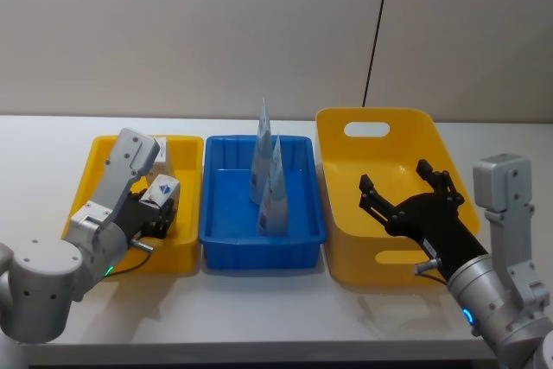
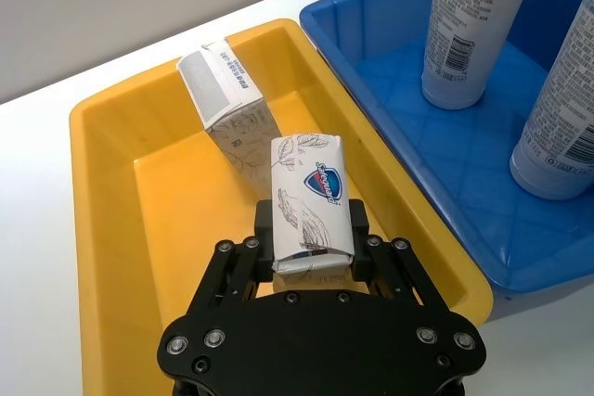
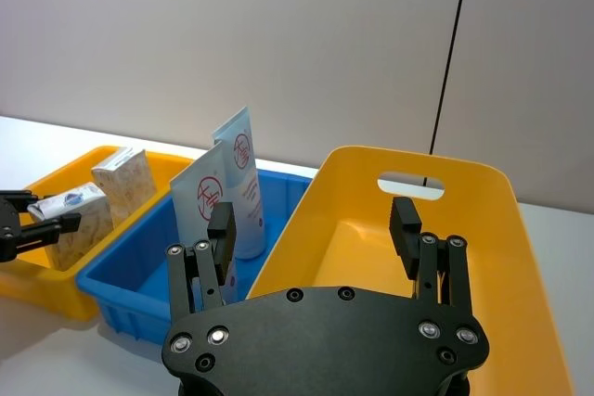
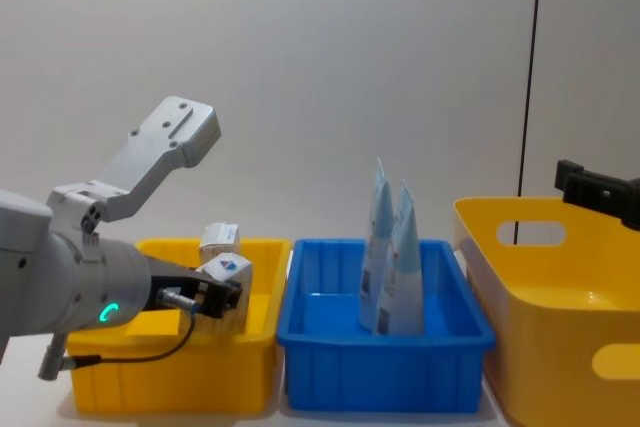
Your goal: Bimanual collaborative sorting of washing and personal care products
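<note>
Left fingers (image 2: pixel 357 229) around partly hidden pack (image 2: pixel 309 194)

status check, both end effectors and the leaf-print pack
Left end effector closing on leaf-print pack, over small yellow bin. Right end effector open, empty, over big yellow bin. Beige carton stands close ahead of pack.

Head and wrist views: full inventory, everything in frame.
soap pack: 1, white, grey leaf print, between left gripper's fingers over small yellow bin
carton: 1, beige, standing in small yellow bin
tubes: 2, pale blue-white, upright in blue bin
small yellow bin: 1, yellow, robot's left
blue bin: 1, blue, middle
large yellow bin: 1, yellow, robot's right
table: 1, white, under bins
panel seam: 1, black, wall behind
left gripper: 1, black, closing on soap pack
right gripper: 1, black, open, above large yellow bin
</note>
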Available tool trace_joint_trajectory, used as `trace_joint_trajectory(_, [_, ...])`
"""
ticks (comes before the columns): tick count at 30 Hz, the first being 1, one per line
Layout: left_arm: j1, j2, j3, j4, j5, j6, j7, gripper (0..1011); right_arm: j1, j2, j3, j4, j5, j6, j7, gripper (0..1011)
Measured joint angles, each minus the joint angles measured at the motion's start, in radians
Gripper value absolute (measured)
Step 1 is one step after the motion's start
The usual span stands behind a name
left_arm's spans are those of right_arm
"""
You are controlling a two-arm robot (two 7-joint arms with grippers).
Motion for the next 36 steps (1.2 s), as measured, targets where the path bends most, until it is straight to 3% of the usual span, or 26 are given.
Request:
trace_joint_trajectory(5, [0.000, 0.000, -0.001, 0.001, 0.001, 0.000, -0.001, 369, 0.000, 0.000, 0.000, 0.000, 0.000, 0.000, 0.000, 1000])
trace_joint_trajectory(19, [-0.003, 0.000, -0.001, 0.001, 0.001, 0.000, -0.010, 359, 0.000, 0.000, 0.000, 0.000, 0.000, 0.000, 0.000, 1000])
trace_joint_trajectory(36, [-0.055, 0.067, 0.013, -0.051, 0.004, -0.066, -0.156, 359, 0.000, 0.000, 0.000, 0.000, 0.000, 0.000, 0.000, 1000])
